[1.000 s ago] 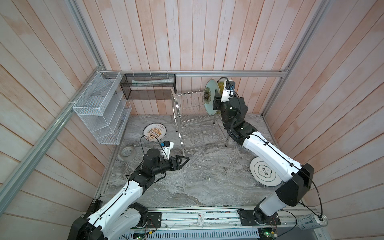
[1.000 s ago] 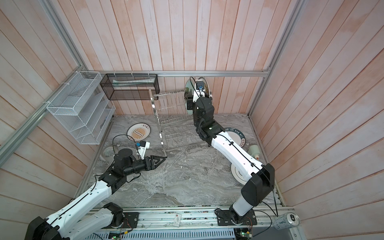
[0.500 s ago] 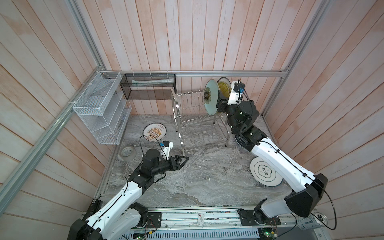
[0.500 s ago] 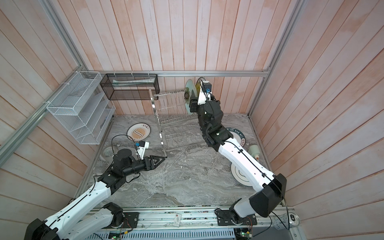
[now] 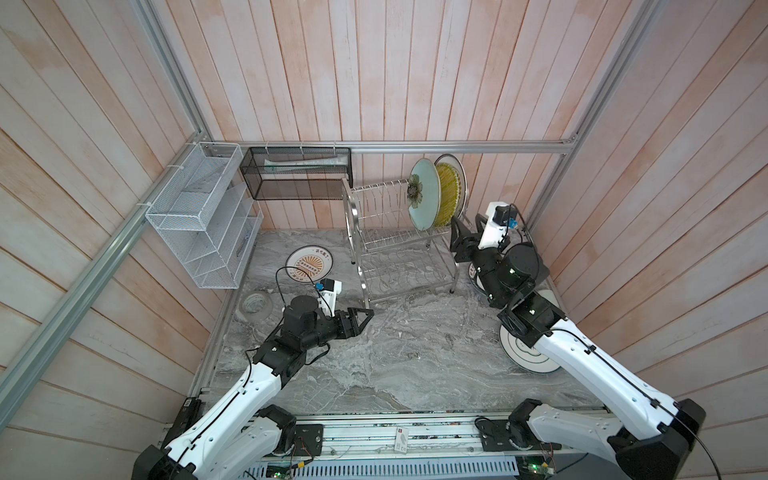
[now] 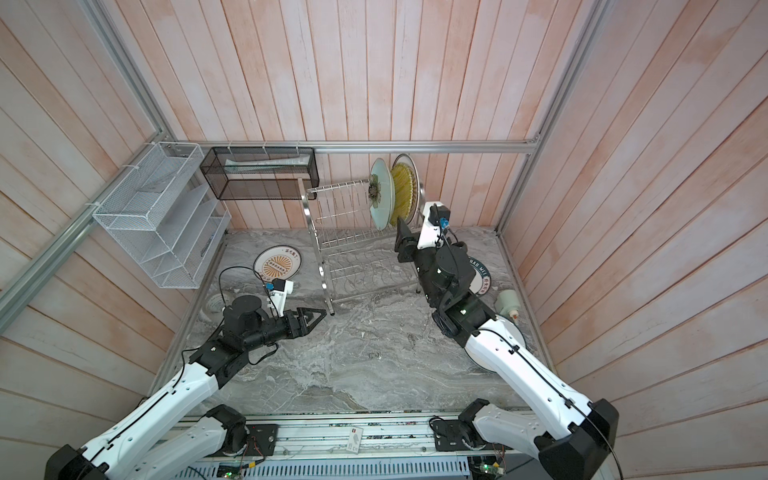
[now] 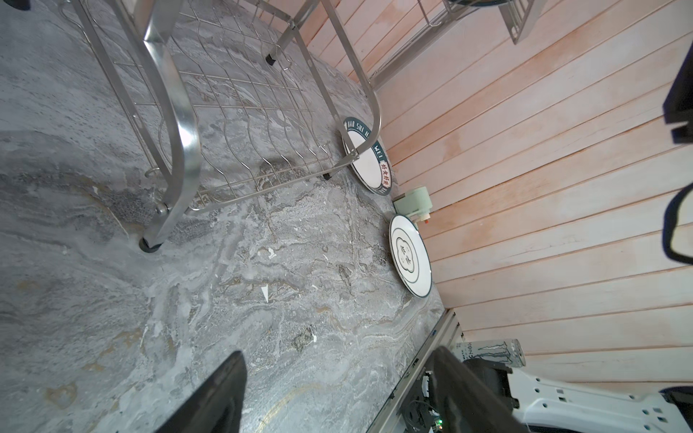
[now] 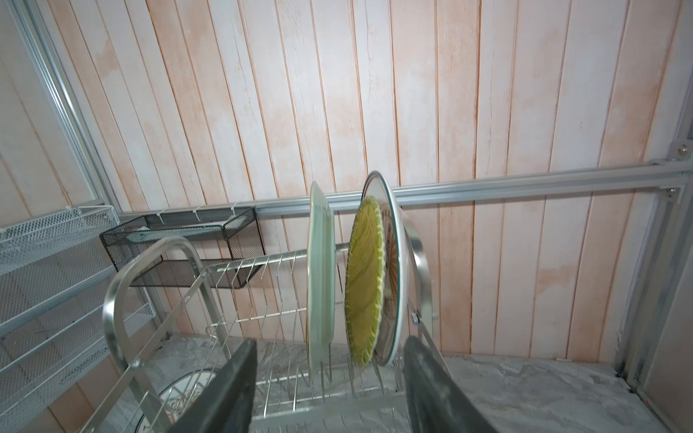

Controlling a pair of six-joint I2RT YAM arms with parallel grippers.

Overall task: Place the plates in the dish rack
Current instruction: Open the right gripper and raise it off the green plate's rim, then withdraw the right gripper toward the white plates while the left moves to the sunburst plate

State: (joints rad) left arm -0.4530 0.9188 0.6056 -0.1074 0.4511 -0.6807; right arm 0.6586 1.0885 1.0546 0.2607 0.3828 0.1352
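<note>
Steel wire, bright and thin, makes up the two-tier dish rack [image 5: 395, 253]. Three round plates stand on edge among its upper prongs: a smooth pale green plate [image 5: 424, 199], a ribbed yellow plate [image 5: 449, 195] and a white-rimmed plate [image 8: 395, 240]. Just beside that end the right gripper [image 5: 459, 235] hangs with its jaws apart and empty. Near the rack's front foot the left gripper [image 5: 360, 319] is spread wide and empty. A sunburst plate [image 5: 309, 264], a lettered plate [image 7: 371, 168] and a cloud plate [image 7: 410, 255] lie flat on the marble [image 5: 395, 353] around the rack.
</note>
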